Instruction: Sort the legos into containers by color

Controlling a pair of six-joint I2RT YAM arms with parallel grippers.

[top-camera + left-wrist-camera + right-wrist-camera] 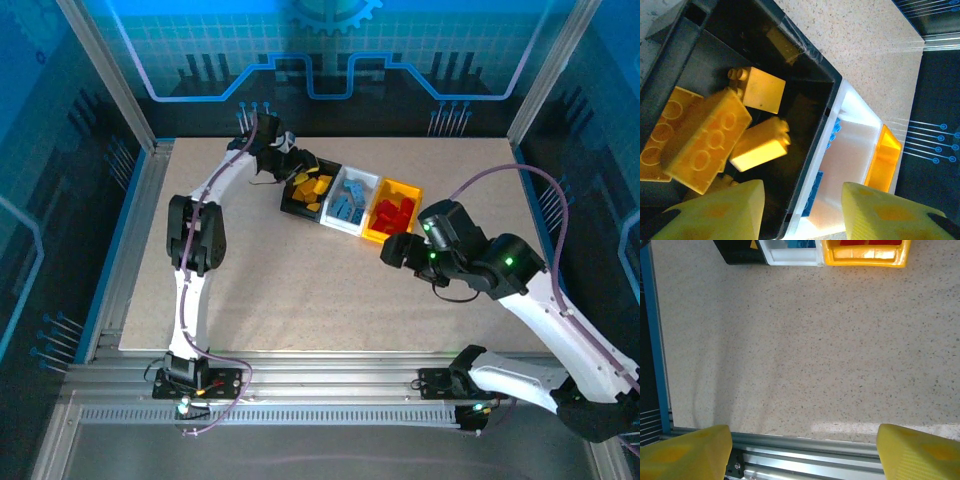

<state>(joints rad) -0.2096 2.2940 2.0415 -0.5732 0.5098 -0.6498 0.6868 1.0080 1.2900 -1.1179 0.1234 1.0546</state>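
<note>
Three bins stand in a row at the table's back middle. The black bin (296,205) holds yellow-orange legos (310,186). Light blue legos (348,198) lie in the white bin (368,183), and red legos (394,215) in the yellow-orange bin (405,188). My left gripper (291,168) hovers open over the black bin's far end. In the left wrist view its gripper (802,212) stands empty above the black bin (805,75) and yellow-orange legos (705,140). My right gripper (393,248), open and empty, hangs just in front of the yellow-orange bin, over bare table (805,450).
The right wrist view has the three bins along its top edge: black bin (740,255), white bin (790,259), yellow-orange bin (867,256). The aluminium frame rail (805,452) runs along the table's near edge. Blue enclosure walls (70,200) surround the table.
</note>
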